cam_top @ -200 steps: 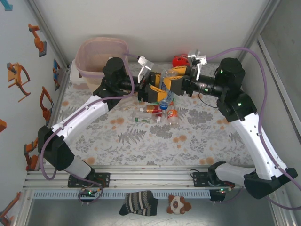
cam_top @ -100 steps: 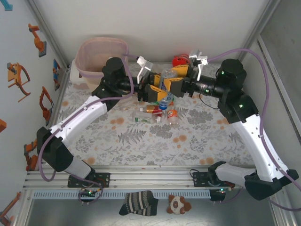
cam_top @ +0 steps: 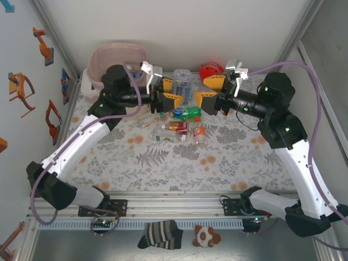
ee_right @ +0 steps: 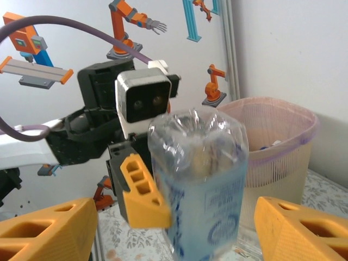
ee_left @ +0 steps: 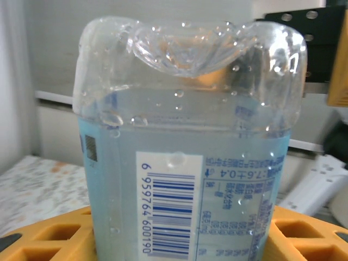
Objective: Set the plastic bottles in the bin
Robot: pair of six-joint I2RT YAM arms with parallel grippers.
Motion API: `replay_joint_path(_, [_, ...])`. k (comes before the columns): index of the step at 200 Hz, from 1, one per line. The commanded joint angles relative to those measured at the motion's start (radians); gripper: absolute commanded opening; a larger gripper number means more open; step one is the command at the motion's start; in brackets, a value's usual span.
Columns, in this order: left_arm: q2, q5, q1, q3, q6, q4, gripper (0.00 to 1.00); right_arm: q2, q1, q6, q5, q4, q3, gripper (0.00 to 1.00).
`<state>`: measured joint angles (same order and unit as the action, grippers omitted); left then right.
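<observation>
- While raised above the table (cam_top: pixel 163 163), 1 clear bottle (ee_left: pixel 185 152) sits clamped in the left gripper (cam_top: pixel 173 91), barcode label towards the left wrist camera.
- Right gripper (cam_top: pixel 210 91): jaws apart, 1 yellow finger either side of that bottle, neither touching it.
- Bin (cam_top: pixel 117 49): far left corner, just beyond the left arm.
- Loose bottles (cam_top: pixel 182 126): lying on the table beneath both grippers.

Mouth of the bin (cam_top: pixel 97 68) stands open from above. The loose bottles (cam_top: pixel 182 126) crowd mid-table under both wrists. Nearer tabletop (cam_top: pixel 179 168) apparently free for passage.
</observation>
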<state>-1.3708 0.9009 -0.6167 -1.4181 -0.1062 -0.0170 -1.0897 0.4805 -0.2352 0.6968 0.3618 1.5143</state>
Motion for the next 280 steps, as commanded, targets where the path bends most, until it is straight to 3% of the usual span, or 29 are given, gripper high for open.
replay_joint_path(1, [0.049,-0.18,0.039,-0.035,0.097,0.112,0.56,0.007,0.007,0.017,-0.016,0.012,0.02,0.75])
replay_joint_path(53, [0.048,-0.555,0.129,-0.131,0.178,0.29,0.53,0.002,0.007,0.018,-0.023,0.017,0.024,0.75])
replay_joint_path(91, [0.007,-0.682,0.253,-0.221,0.164,0.359,0.53,0.008,0.007,0.03,-0.05,0.044,0.027,0.75])
replay_joint_path(168, [-0.191,-0.764,0.444,-0.413,0.183,0.502,0.51,0.019,0.007,0.065,-0.144,0.123,-0.004,0.74])
replay_joint_path(280, [-0.516,-0.789,0.513,-0.662,0.178,0.809,0.48,0.042,0.007,0.074,-0.165,0.153,-0.012,0.74])
